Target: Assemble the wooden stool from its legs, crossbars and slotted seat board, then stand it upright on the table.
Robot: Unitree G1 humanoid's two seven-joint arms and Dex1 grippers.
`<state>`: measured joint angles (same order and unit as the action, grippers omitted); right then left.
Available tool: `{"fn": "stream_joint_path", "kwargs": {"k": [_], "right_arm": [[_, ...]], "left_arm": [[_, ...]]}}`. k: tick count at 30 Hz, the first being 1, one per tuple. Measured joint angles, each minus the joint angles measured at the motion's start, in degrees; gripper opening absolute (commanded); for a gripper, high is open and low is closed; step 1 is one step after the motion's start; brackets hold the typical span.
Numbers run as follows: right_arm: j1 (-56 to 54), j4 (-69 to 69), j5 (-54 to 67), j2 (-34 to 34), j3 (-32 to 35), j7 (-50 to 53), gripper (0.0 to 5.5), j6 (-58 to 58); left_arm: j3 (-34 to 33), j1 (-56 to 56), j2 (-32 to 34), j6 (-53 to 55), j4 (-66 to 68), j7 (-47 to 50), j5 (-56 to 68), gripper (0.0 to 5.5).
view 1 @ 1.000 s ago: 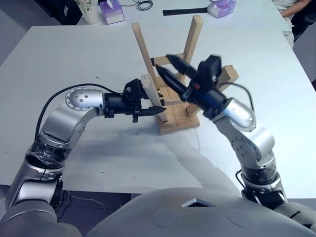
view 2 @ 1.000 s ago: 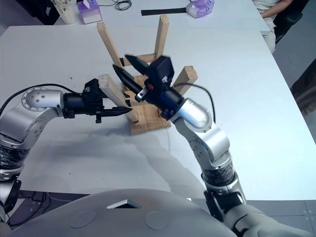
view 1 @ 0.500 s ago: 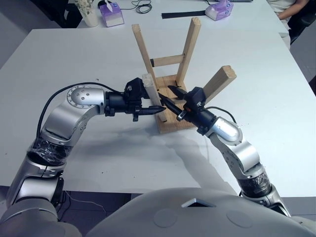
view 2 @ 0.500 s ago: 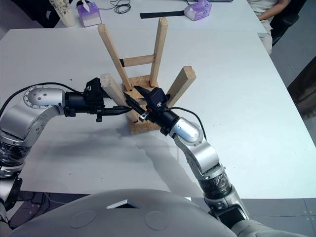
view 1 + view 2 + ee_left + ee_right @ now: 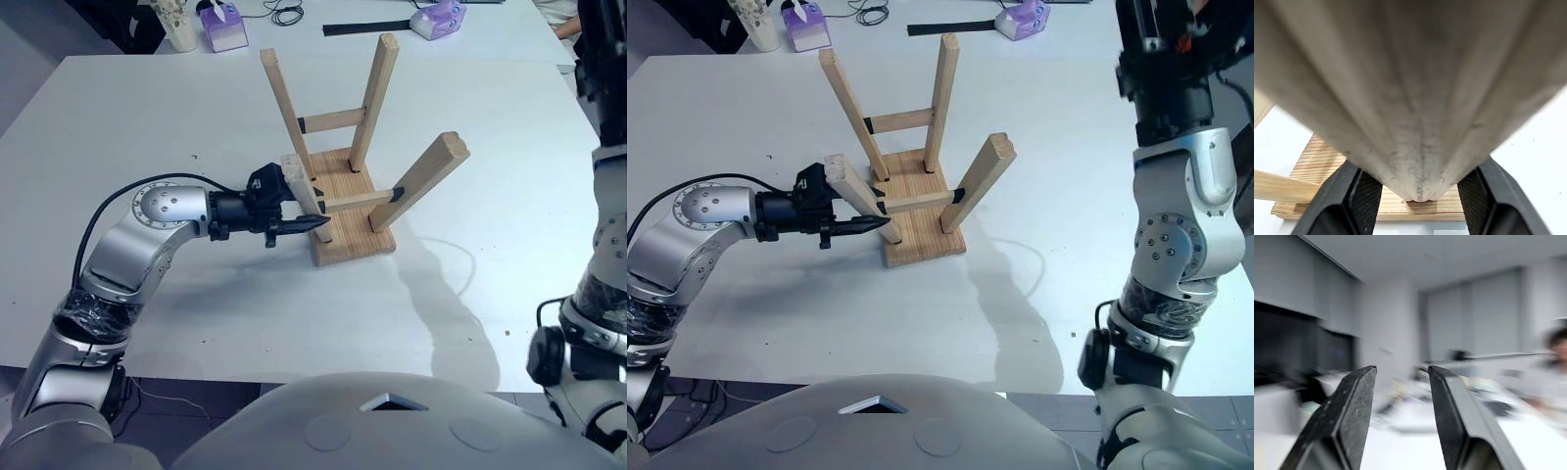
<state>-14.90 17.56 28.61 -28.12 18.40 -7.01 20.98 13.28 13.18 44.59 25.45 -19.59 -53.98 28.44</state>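
Wooden stool is sitting upside down on the white tabletop, seat board flat, legs up, crossbars slotted in. Left hand is clamped on the stool's near-left leg. Right hand is raised well apart from the stool, fingers spread, holding nothing.

This looks like an office or lab workroom. A plain white table butts against a second table carrying tissue boxes, a coiled cable and a patterned cup. The blurred right wrist view shows tall blinds, dark screens and cluttered desks.
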Motion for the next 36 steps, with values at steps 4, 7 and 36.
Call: {"fn": "stream_joint_path", "kwargs": {"k": [4,7,36], "right_arm": [[7.66,-7.25,-17.57,-3.57,-7.53,1.82,1.97,-2.62],[8.76,-1.99,-21.94,-1.94,-19.13,-1.84,1.97,-0.86],[9.43,12.99,-24.92,4.96,-26.88,-6.84,1.97,15.92]], "left_arm": [[0.06,0.42,0.05,0.02,0.31,-0.39,-0.04,2.03],[0.01,0.87,0.2,0.12,0.73,-0.91,-0.03,2.03],[-0.44,2.93,0.54,1.68,0.75,-0.97,0.7,2.03]]}}
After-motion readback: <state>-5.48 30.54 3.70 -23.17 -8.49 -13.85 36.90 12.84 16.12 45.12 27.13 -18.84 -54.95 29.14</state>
